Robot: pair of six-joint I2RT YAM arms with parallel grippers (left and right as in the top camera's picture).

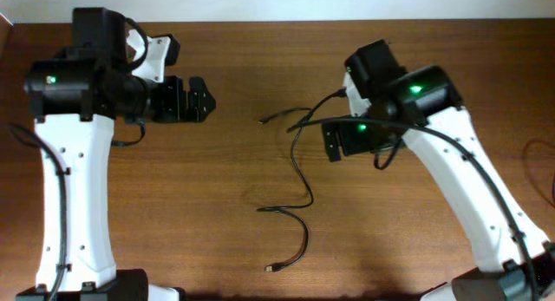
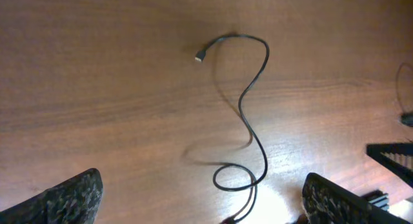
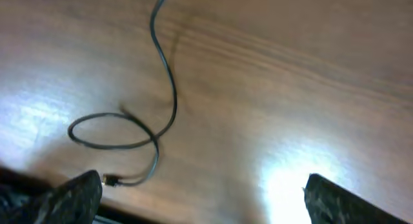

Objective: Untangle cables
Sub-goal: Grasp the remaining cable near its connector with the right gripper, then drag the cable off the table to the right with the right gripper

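**Cables** (image 1: 302, 178) on the surface (image 1: 217, 206), near end first. One plug (image 1: 270, 268) lies well apart from the right pincer (image 1: 332, 138), toward the near edge, and the cord winds in open bends toward that pincer. Close to that plug it closes into a loop (image 3: 116, 146), crossing itself. The left pincer (image 1: 201, 100) hangs well apart from the right pincer, beyond the loop. Both pincers are spread, pinching nothing. By this showing, untangling is not yet under way: the loop remains.

Ahead of my left pincer (image 2: 203, 198) I see a glossy, grained wooden table (image 2: 97, 69) and a smooth matt cable (image 2: 240, 102); its pads (image 2: 71, 198) look rough.
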